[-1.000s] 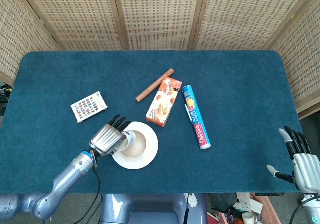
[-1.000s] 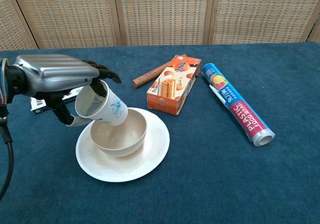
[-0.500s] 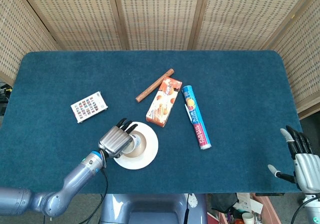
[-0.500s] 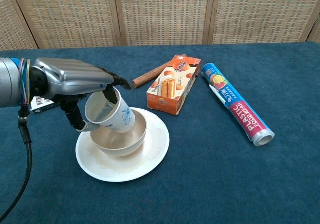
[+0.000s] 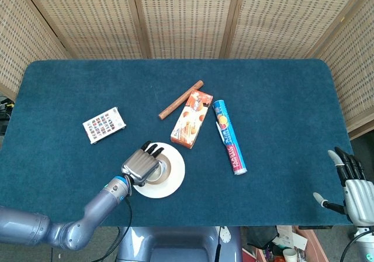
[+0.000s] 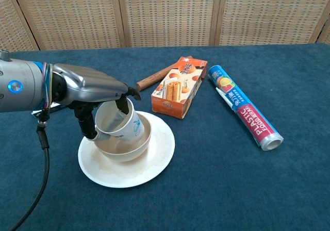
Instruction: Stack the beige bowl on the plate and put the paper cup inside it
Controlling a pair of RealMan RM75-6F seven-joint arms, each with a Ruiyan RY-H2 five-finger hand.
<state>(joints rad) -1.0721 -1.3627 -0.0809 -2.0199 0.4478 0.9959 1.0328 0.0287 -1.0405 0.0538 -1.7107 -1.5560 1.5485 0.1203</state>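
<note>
A white plate (image 6: 154, 161) (image 5: 175, 179) lies on the blue table near the front left, with the beige bowl (image 6: 116, 151) standing on it. My left hand (image 6: 90, 89) (image 5: 142, 164) grips the white paper cup (image 6: 121, 124) with a blue print, tilted, its lower part down inside the bowl. In the head view the hand hides most of the cup and bowl. My right hand (image 5: 352, 187) hangs open off the table's front right corner, holding nothing.
An orange snack box (image 6: 180, 86) lies just behind the plate, a brown stick (image 6: 154, 78) beside it. A roll of plastic wrap (image 6: 244, 106) lies to the right. A small patterned card pack (image 5: 104, 124) sits to the left.
My left hand has moved right and down with the cup, from beside the bowl's rim to over the bowl, so the cup now sits lower inside it. The right hand stayed put.
</note>
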